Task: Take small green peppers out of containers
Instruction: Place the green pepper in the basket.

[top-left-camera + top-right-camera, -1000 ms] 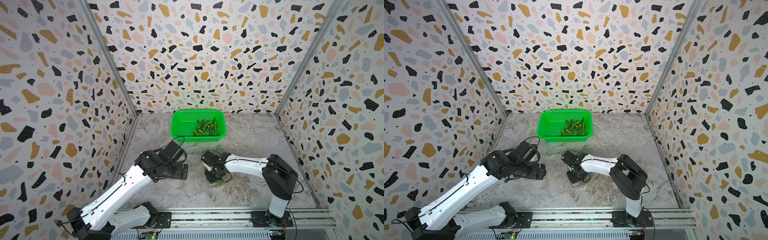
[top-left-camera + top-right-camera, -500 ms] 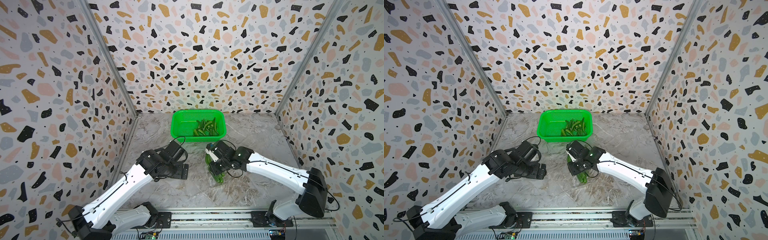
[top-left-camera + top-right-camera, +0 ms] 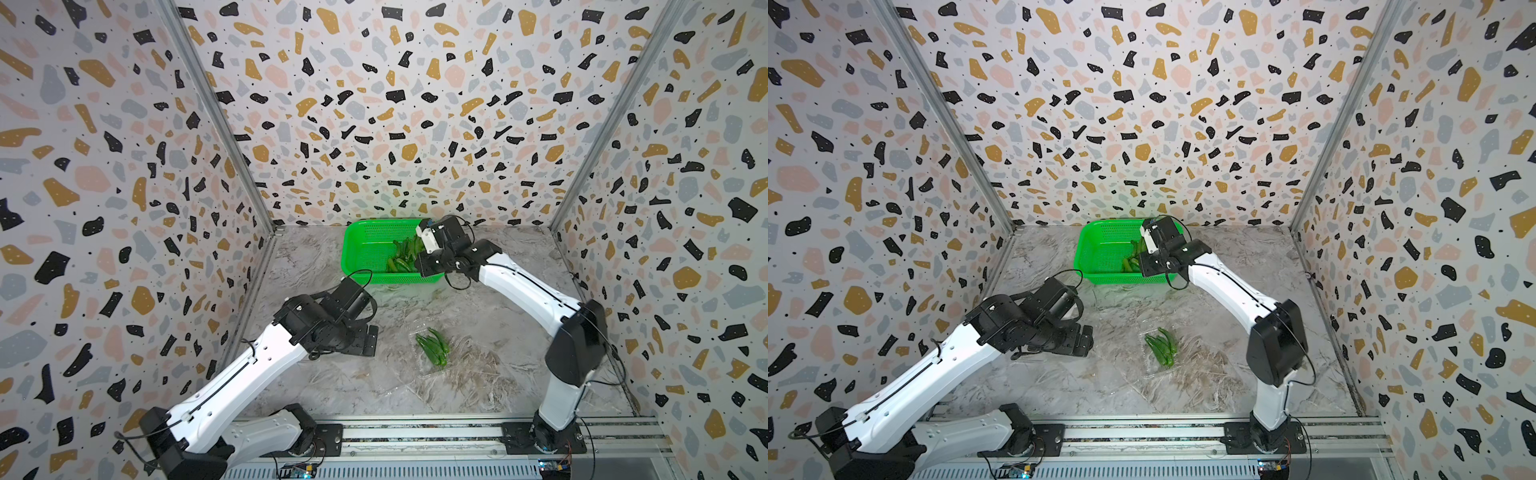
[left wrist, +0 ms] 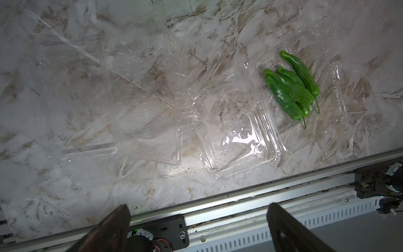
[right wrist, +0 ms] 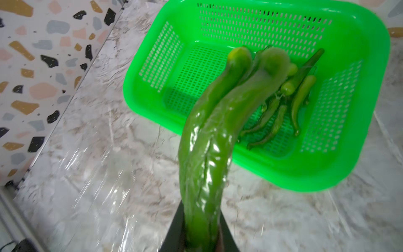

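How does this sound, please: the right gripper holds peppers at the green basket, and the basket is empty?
Not quite. The basket is not empty: several loose peppers lie in it, as the right wrist view shows. The rest stands: the right gripper holds peppers at the basket.

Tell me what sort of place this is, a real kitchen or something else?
Probably a robot test booth, not a kitchen: patterned panel walls box in a marble-look tabletop, two robot arms stand on a metal rail at its front, and a green basket holds peppers.
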Motion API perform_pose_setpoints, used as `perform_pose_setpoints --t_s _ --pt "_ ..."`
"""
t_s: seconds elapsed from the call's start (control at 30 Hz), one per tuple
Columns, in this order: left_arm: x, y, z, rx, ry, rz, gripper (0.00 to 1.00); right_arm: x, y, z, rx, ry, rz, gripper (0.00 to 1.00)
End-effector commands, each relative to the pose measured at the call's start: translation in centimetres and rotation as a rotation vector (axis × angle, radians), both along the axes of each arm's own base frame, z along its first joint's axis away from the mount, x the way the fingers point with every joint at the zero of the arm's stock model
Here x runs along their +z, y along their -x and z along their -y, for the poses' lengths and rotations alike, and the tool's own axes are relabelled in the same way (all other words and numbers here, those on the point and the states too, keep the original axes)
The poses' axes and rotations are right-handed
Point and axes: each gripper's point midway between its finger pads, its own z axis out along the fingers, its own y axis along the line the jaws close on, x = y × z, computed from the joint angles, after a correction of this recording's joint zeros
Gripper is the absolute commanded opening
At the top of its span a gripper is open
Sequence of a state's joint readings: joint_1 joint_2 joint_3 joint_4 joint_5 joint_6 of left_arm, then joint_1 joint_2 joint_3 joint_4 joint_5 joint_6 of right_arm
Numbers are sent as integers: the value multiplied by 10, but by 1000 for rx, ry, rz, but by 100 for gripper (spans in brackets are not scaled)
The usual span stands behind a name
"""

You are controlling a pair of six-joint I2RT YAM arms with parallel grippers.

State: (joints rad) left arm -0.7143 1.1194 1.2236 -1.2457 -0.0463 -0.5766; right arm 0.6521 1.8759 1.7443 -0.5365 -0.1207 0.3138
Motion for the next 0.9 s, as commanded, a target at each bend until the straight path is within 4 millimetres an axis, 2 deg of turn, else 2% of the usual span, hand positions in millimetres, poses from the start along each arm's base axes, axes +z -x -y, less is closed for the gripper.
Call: perform_pose_setpoints --t_s 0.0,0.13,0.3,0.4,0.47,0.53,0.6,0.73,0.87 --pt "9 2 -7 -5 -30 3 99 11 -39 -22 41 -18 105 10" --pt "13 3 -10 4 -36 1 99 -9 -73 -52 72 -35 106 10" --pt "11 5 -9 9 -31 -15 99 -51 -86 -75 78 -66 47 13" --pt "12 4 -8 16 -26 -12 99 -78 -84 -80 75 -54 -3 25" --pt "14 3 -7 15 -24 -10 99 -83 -81 -81 72 -38 -11 45" --pt "15 2 -7 16 -22 -8 99 -72 -80 -78 58 -16 23 60" --pt "15 2 -6 18 -20 -6 99 -52 -79 -73 43 -7 60 66" --pt "15 -1 -2 27 1 0 99 5 -75 -54 13 -3 127 68" --pt "12 -4 4 35 26 1 99 59 -57 -29 6 -7 159 68"
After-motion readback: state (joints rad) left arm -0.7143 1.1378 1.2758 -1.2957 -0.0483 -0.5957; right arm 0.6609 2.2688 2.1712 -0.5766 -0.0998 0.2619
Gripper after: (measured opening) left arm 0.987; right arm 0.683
